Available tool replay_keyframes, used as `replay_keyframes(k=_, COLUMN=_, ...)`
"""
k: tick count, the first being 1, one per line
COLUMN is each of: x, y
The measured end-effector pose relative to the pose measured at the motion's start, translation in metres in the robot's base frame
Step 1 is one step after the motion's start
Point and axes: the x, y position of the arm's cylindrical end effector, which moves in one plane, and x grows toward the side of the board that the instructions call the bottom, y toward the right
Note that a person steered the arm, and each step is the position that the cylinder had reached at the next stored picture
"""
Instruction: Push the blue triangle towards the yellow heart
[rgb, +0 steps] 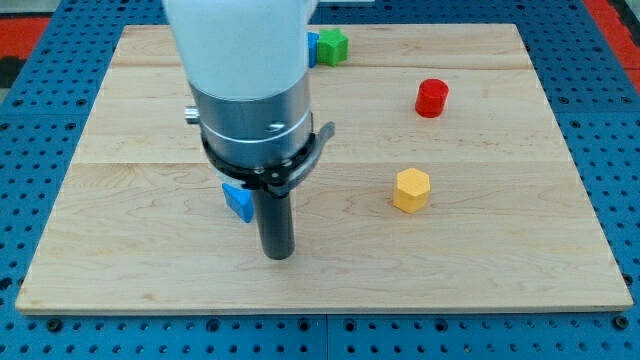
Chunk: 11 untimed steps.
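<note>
Our dark rod ends at my tip (277, 255), with no fingers to spread or pinch. Just beside it, toward the view's left, sits the small blue triangular block (238, 201), partly hidden by our arm. On the light wooden board (500, 250), the yellow hexagonal block (411, 190) lies well apart to the view's right, the red cylindrical block (432, 97) above it, the green block (332, 45) near the top edge.

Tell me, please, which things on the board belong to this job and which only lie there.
Job:
- blue triangle, just left of my tip
- yellow heart: not visible; only a yellow hexagon-like block shows

Lying about:
- red cylinder
- green block
- blue block, mostly hidden by the arm
</note>
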Motion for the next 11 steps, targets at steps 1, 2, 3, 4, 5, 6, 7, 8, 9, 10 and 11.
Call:
replay_keyframes(k=1, x=0.004, y=-0.002)
replay_keyframes(k=2, x=-0.015, y=-0.002)
replay_keyframes(k=3, x=-0.028, y=-0.003)
replay_keyframes(k=4, x=-0.032, y=-0.014)
replay_keyframes(k=5, x=-0.032, y=-0.041)
replay_keyframes(k=6, x=-0.046, y=-0.064)
replay_keyframes(k=7, x=-0.073, y=-0.061)
replay_keyframes(k=8, x=-0.090, y=-0.050)
replay_keyframes(k=9, x=-0.103, y=-0.049)
replay_keyframes(k=10, x=-0.115, y=-0.049)
replay_keyframes(k=11, x=-0.125, y=-0.049)
